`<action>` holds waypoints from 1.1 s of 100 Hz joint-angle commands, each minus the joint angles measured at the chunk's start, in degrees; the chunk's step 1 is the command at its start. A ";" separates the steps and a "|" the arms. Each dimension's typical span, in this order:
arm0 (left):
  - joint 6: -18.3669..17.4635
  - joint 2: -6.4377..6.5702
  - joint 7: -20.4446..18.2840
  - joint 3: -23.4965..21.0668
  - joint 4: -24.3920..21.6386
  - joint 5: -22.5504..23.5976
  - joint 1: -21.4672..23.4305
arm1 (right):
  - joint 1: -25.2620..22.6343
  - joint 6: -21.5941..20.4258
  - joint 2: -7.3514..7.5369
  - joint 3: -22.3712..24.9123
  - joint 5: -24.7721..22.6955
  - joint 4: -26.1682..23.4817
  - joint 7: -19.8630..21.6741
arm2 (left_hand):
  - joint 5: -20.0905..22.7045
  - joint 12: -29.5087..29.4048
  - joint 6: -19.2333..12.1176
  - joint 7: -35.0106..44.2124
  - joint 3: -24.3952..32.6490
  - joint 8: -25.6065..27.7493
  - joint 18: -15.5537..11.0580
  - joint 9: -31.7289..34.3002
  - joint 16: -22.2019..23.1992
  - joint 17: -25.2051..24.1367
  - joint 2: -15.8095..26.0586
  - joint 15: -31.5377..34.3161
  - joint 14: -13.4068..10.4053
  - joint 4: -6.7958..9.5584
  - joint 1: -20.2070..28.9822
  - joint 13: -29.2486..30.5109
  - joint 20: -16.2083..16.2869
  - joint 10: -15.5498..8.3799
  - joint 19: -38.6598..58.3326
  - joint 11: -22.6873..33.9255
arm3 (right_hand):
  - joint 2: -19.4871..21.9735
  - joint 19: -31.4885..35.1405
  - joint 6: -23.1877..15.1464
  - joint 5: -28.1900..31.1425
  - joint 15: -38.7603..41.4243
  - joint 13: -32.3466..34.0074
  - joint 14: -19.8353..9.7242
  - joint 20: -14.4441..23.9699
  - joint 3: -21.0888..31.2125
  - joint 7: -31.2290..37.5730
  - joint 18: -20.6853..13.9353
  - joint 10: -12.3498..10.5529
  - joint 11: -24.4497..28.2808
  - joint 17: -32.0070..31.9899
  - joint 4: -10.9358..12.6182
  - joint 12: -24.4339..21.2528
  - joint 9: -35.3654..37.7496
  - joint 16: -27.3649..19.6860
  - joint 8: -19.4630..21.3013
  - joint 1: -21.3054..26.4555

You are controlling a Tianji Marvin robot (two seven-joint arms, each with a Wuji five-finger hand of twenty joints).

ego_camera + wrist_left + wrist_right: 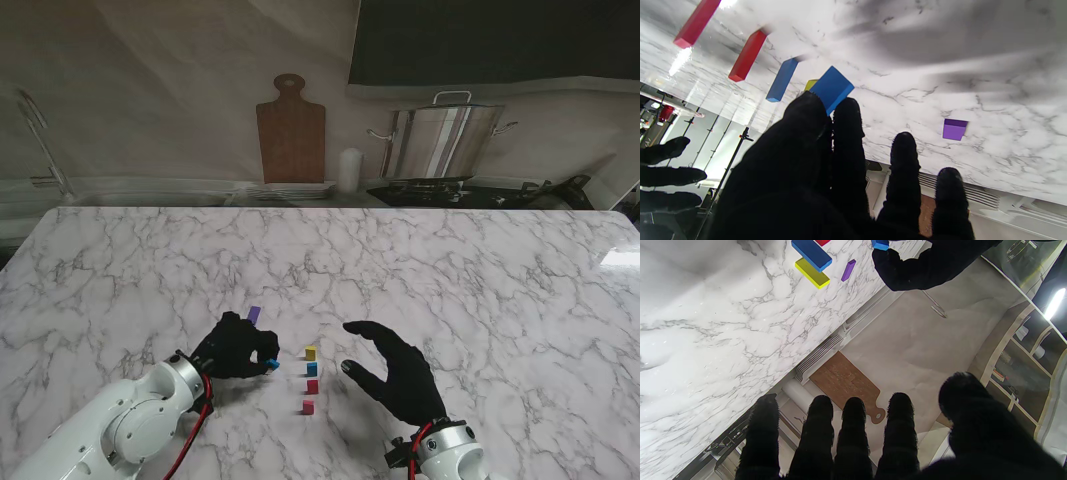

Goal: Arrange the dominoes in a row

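Several dominoes stand upright in a row on the marble table (450, 270): a yellow one (311, 352) farthest from me, then a blue one (312, 368), a red one (312, 386) and another red one (308, 406) nearest me. My left hand (237, 347) is just left of the row, shut on a blue domino (272, 364) (832, 87) pinched at the fingertips. A purple domino (254, 315) (954, 129) lies just beyond that hand. My right hand (398, 370) hovers right of the row, open, fingers spread, holding nothing.
At the back, beyond the table edge, stand a wooden cutting board (291, 130), a white cylinder (348, 170) and a steel pot (441, 140) on a stove. A bright glare patch (620, 258) lies at the table's far right.
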 commanded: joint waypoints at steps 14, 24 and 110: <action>0.52 -0.28 -1.19 -0.35 -0.96 -0.85 0.43 | -0.24 0.03 -0.04 -0.04 0.10 -0.03 0.00 | 0.38 7.86 -1.49 2.48 1.09 2.32 1.05 -7.55 0.41 -2.18 1.37 -0.19 1.21 1.53 2.97 -4.54 0.89 2.43 0.73 3.76 | -0.83 0.94 -0.74 0.36 1.06 0.61 0.03 0.58 1.02 0.87 0.12 0.10 0.97 0.11 0.60 0.36 0.04 0.58 0.09 -0.98; 0.85 -0.45 -0.39 -0.40 -0.84 -1.02 0.50 | -0.25 0.03 -0.04 -0.04 0.09 -0.02 0.02 | 0.33 8.70 -1.72 2.31 1.01 2.54 1.21 -5.31 1.26 -1.56 1.39 1.19 0.81 1.49 3.02 -3.09 1.42 1.34 1.15 7.33 | -0.84 0.99 -0.68 0.32 1.05 0.60 0.06 0.57 1.01 0.86 0.09 0.08 0.96 0.14 0.61 0.36 0.04 0.58 0.09 -0.94; 12.37 -3.40 7.24 6.82 3.57 -10.14 -5.18 | -0.25 0.04 -0.01 0.04 0.14 -0.02 0.20 | -5.55 -10.90 6.36 10.71 7.89 -2.71 1.19 4.73 -3.03 0.61 1.60 -1.72 1.24 1.35 2.74 2.37 1.44 3.33 7.23 -7.46 | -0.79 1.05 -0.68 0.34 1.07 0.66 0.06 0.45 0.91 0.86 0.10 -0.03 0.95 0.13 0.62 0.37 0.14 0.59 0.04 -0.97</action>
